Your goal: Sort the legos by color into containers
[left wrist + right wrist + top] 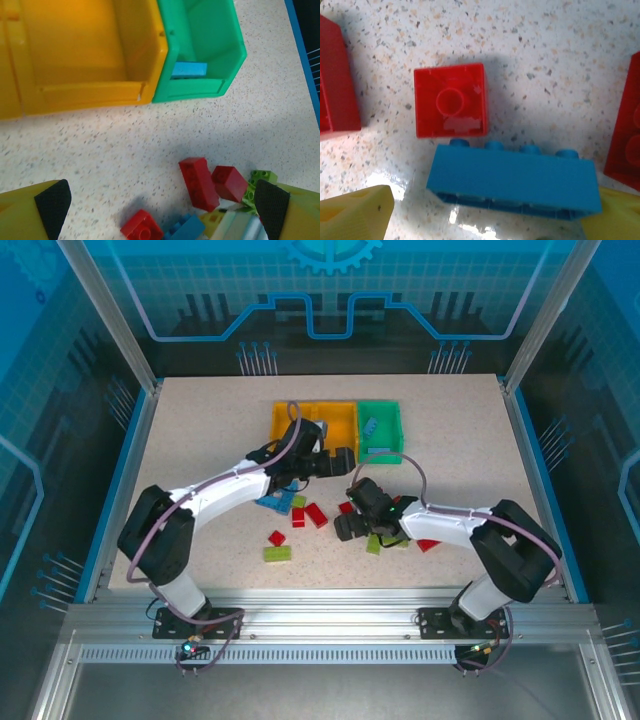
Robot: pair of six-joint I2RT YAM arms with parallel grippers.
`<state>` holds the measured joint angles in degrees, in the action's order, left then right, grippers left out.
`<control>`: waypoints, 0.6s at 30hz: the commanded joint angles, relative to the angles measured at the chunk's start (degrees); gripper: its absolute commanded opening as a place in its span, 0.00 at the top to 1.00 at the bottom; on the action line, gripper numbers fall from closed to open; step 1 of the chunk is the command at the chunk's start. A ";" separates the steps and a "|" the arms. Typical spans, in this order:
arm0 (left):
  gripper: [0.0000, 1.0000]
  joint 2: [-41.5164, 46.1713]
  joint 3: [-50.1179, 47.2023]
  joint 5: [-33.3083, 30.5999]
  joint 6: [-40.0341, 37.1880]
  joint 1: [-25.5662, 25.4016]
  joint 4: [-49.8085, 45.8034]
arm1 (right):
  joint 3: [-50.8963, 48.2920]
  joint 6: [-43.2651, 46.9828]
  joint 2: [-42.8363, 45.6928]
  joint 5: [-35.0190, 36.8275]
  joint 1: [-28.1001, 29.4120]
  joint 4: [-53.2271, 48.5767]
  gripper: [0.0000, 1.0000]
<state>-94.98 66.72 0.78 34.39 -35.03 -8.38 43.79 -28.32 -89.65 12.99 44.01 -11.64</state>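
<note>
The left fingers [52, 206] stand wide apart, their black pads facing each other across bare table [100, 145]; they hold nothing and touch nothing. Ahead of them sits a yellow bin [75, 95], with the green bin [210, 35] touching its right side; a light blue brick [189, 69] lies inside the green bin against its near wall. A second yellow bin [9, 75] touches the first on the other side. Low between the pads lies a loose cluster: two large red bricks [199, 182] side by side, a small red brick [141, 227], a blue brick [186, 227] just beside it, and a lime green brick [261, 176] just beside one pad.

The right fingers [357, 215] are low over the table and also wide apart, one on each side of a long blue brick [512, 182] lying on its side; one finger is at the brick's end, touching or just short of it, I cannot tell which; the other is clear of it, so the brick is not gripped. Just beyond its studs lies a square red brick [451, 100], hollow side up; a red brick [335, 85] and another red brick [625, 130] lie at either edge.

From above, the three bins stand in a row at the far middle of the table; a flat green brick [277, 554] lies near the front, with a small red brick right behind it.
</note>
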 commanded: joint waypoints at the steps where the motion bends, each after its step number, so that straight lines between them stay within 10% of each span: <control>1: 0.01 4.81 -3.45 -1.49 2.35 0.29 1.96 | 2.25 0.76 -1.84 2.76 0.93 -2.34 0.09; 18: 0.01 21.87 -19.86 -14.02 4.26 0.49 -2.74 | 2.40 -0.65 3.49 3.00 1.50 -5.02 0.35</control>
<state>-76.23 48.84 -8.64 38.72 -35.03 -8.19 45.43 -27.94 -90.50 15.18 44.49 -14.92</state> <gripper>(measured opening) 0.990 0.649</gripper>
